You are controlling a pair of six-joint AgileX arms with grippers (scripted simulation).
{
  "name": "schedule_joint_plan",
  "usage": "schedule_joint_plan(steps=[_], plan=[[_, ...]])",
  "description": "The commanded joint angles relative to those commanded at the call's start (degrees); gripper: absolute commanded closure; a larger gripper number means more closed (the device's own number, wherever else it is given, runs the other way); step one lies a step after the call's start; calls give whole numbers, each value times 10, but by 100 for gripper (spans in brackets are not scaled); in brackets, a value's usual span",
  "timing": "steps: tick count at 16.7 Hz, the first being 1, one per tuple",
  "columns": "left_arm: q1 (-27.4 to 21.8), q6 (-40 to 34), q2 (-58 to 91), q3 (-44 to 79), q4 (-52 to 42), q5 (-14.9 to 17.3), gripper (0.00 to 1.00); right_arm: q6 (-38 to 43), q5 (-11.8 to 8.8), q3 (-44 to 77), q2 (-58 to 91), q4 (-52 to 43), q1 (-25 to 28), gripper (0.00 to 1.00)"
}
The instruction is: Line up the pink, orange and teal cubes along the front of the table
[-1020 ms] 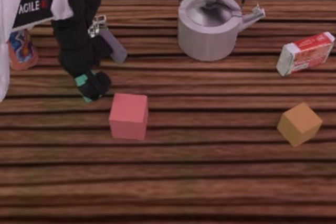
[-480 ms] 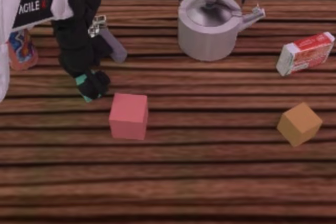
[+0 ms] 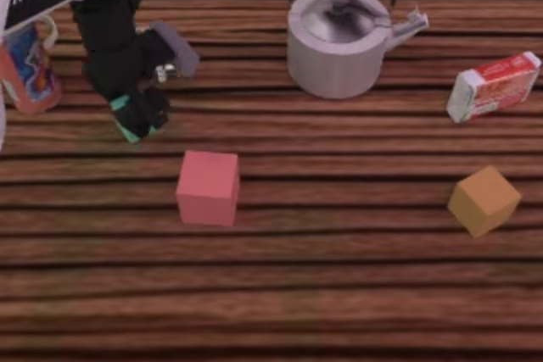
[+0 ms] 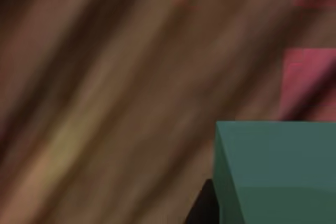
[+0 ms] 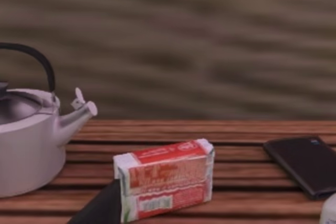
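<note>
The large pink cube (image 3: pixel 208 186) rests on the table (image 3: pixel 339 294) left of centre. At the right stands the orange cube (image 3: pixel 484 199), turned at an angle. My left gripper (image 3: pixel 138 119) hangs behind and left of the pink cube, shut on the small teal cube (image 3: pixel 125 123), which its dark fingers mostly cover. In the left wrist view the teal cube (image 4: pixel 278 171) fills the corner against one dark finger (image 4: pixel 202 208), and the pink cube (image 4: pixel 307 77) shows beyond it. My right arm is outside the top view; its wrist view shows a single dark finger (image 5: pixel 100 205).
A grey kettle (image 3: pixel 339 36) stands at the back centre. The red-and-white box (image 3: pixel 494 84) lies at the back right. A colourful mug (image 3: pixel 30 69) sits at the far left. The right wrist view also shows a black phone (image 5: pixel 304 163) near the box (image 5: pixel 165 178).
My left arm has moved back and slightly left, away from the pink cube, carrying the teal cube. The pink and orange cubes have stayed put.
</note>
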Motion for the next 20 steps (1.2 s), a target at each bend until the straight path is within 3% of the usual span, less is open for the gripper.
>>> schedule_joint_plan(steps=[6, 10, 14, 20], plan=[[5, -2, -15, 28, -39, 0, 100, 0, 0, 0, 0, 0, 0, 0], [-20, -7, -18, 22, -36, -1, 100, 0, 0, 0, 0, 0, 0, 0], [-125, -34, -39, -3, -31, -2, 100, 0, 0, 0, 0, 0, 0, 0], [-361, -98, -83, -62, -23, -2, 100, 0, 0, 0, 0, 0, 0, 0]])
